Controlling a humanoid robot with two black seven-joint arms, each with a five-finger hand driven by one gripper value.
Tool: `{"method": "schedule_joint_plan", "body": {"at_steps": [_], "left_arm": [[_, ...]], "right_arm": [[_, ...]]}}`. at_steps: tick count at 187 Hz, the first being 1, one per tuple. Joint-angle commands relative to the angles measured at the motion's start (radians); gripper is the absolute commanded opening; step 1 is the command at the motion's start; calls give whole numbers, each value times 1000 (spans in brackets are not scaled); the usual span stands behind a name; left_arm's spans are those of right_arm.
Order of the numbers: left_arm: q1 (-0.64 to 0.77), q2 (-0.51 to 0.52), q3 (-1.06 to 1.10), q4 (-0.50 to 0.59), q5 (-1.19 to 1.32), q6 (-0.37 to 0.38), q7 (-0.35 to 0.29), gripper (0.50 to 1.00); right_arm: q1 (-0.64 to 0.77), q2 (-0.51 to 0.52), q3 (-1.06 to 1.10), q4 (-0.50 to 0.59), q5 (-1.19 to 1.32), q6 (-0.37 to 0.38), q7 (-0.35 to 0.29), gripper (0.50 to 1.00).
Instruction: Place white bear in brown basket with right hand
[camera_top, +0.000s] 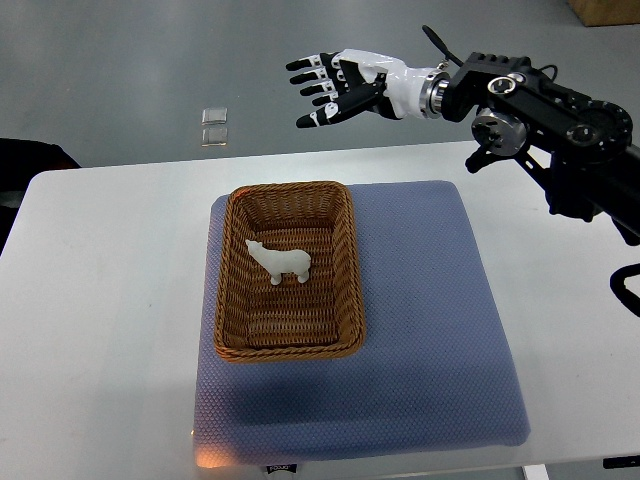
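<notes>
On the white bench the white bear stands inside the brown basket (placed, I judge); my right hand hovers clear, fingers spread, empty.

Probably a lab: white table, bare grey floor (blue mat as staged workspace).

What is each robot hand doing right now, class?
Right hand: open, fingers spread, holding nothing.
Left hand: not in view.
</notes>
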Motion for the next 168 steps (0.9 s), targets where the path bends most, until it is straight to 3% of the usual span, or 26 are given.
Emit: {"method": "schedule_joint_plan", "body": {"at_steps": [1, 33, 52, 86, 123, 168], "left_arm": [[0, 0, 1, 0, 0, 0, 0, 1000], [0, 0, 2, 0, 0, 0, 0, 1000], [0, 0, 1, 0, 0, 0, 0, 1000], [-2, 0, 4, -2, 0, 0, 0, 1000], [-2, 0, 4, 0, 0, 0, 0, 1000], [-2, 0, 1, 0, 0, 0, 0, 1000]], "right_arm": [[-83, -3, 136, -2, 73, -27, 68, 899], [-188, 17, 347, -8, 204, -123, 157, 913], [-235, 42, 429, -28, 300, -152, 171, 919], [-306, 91, 505, -65, 432, -149, 180, 921], [-366, 98, 522, -66, 465, -137, 252, 921], [-393, 125, 522, -66, 465, -132, 255, 921]]}}
